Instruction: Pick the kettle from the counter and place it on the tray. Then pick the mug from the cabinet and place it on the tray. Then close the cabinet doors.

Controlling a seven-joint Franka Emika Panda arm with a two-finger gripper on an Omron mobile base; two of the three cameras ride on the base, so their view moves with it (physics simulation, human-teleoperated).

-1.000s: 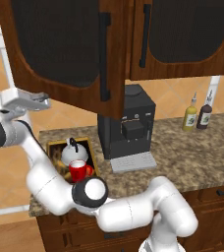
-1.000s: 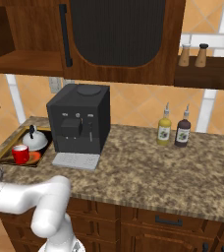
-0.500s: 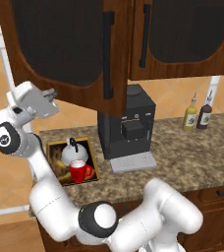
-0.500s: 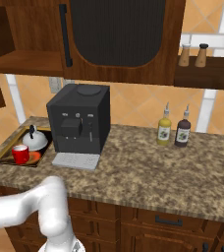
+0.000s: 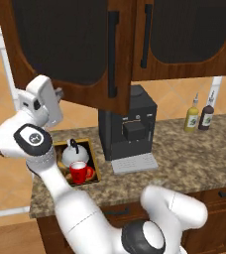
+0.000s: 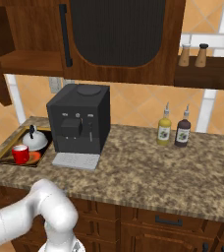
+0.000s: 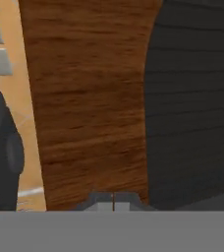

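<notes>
The silver kettle [image 5: 75, 155] [image 6: 35, 141] and the red mug [image 5: 79, 172] [image 6: 20, 154] both stand on the gold-rimmed tray [image 5: 94, 163] [image 6: 5, 148] at the counter's [image 5: 184, 158] left end. The left cabinet door [image 5: 65, 49] hangs partly open over the tray, while the right door [image 5: 184, 30] [image 6: 119, 34] is flush with the cabinet. My gripper [image 5: 60, 92] [image 7: 113, 201] is shut and empty, its tips against the lower wooden frame [image 7: 84, 98] of the left door, beside the black ribbed panel [image 7: 192, 98]. The cabinet's inner shelf [image 6: 25, 61] is bare.
A big black coffee machine [image 5: 127, 130] [image 6: 79, 118] stands right of the tray. Two bottles [image 5: 199, 115] [image 6: 174, 129] stand further right against the tiled wall. Two shakers [image 6: 192, 55] sit on a wall shelf. Dark drawers run below the counter.
My hand has turned and moved right, up to the left door's lower edge, and the elbow has dropped. The door's free edge has shifted slightly right. Gripper stayed shut.
</notes>
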